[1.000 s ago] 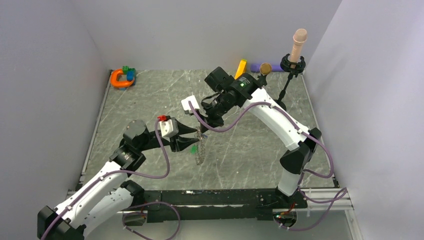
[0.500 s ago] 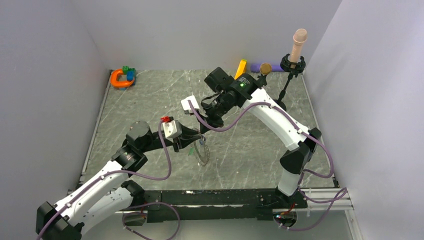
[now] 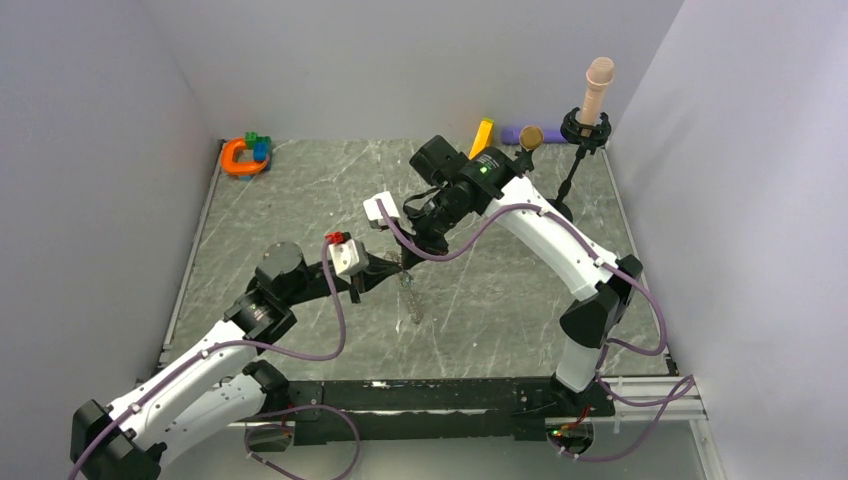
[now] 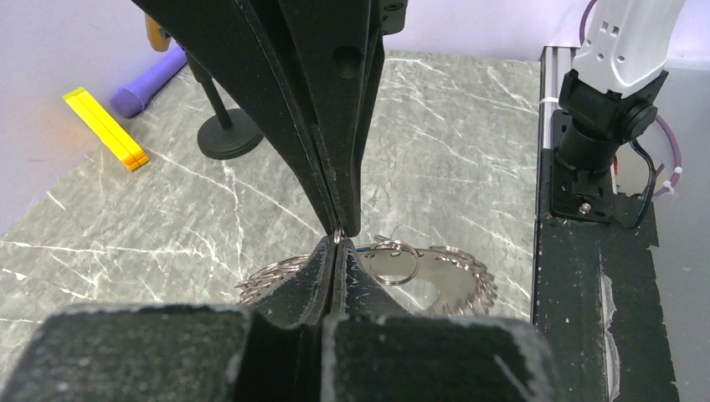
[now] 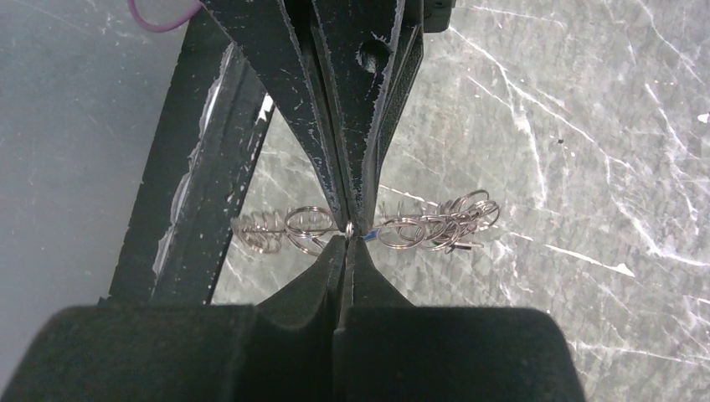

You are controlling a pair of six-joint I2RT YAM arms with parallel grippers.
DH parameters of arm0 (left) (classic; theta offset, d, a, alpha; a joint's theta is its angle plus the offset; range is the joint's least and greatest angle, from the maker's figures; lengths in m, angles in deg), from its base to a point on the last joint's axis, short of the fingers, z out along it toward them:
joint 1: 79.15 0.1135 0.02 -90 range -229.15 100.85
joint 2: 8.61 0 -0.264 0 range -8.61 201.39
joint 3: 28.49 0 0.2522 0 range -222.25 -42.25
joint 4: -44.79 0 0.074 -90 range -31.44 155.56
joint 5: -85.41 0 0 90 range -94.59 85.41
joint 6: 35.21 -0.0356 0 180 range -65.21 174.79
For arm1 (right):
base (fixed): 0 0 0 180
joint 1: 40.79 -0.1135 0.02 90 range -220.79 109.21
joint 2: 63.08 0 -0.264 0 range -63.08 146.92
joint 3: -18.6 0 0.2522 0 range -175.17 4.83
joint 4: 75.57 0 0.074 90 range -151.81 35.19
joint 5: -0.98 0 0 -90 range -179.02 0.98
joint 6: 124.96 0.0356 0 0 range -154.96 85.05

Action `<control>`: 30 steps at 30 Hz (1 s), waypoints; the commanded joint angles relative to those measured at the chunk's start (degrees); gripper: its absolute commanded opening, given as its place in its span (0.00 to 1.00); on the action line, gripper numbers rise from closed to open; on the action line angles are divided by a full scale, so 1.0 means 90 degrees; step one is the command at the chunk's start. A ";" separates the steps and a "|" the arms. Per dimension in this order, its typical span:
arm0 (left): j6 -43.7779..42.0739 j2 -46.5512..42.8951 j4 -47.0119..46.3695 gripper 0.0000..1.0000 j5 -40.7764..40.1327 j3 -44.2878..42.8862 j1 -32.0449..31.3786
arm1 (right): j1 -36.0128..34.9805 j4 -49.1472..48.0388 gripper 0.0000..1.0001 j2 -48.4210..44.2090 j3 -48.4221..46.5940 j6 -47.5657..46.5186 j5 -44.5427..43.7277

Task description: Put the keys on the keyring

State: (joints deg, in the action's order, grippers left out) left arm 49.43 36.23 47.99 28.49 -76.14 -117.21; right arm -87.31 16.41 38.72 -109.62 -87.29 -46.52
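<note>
Ring (image 4: 477, 280): seen only to either side of the left gripper (image 4: 336, 247). Its middle stretch is covered by that gripper's closed fingers (image 4: 301, 289). What those tips pinch, if anything, is masked.

Right gripper (image 5: 347, 241): its closed tips cover the stretch of ring they meet.

Keys (image 5: 368, 239): nothing but a blue speck just right of the right gripper's tips, too small to identify.

Small loops (image 5: 439, 222), further right, overlap in a tangle; count undetermined.

Stand (image 4: 226, 138), beyond and left of the left gripper: upper post hidden behind the right gripper's fingers.

Overhead, the ring appears edge-on below both grippers, detail unreadable.
</note>
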 commanded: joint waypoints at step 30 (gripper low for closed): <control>0.2423 -0.0646 -0.6666 0.00 -0.0391 0.2425 0.0034 | 0.0582 0.0126 0.38 -0.0223 0.0076 -0.0512 0.2613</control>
State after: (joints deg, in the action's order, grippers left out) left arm 68.68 30.29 -2.26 24.89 -53.19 -117.10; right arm -81.92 19.31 38.04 -107.39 -93.08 -26.69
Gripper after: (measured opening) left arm 0.010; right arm 0.372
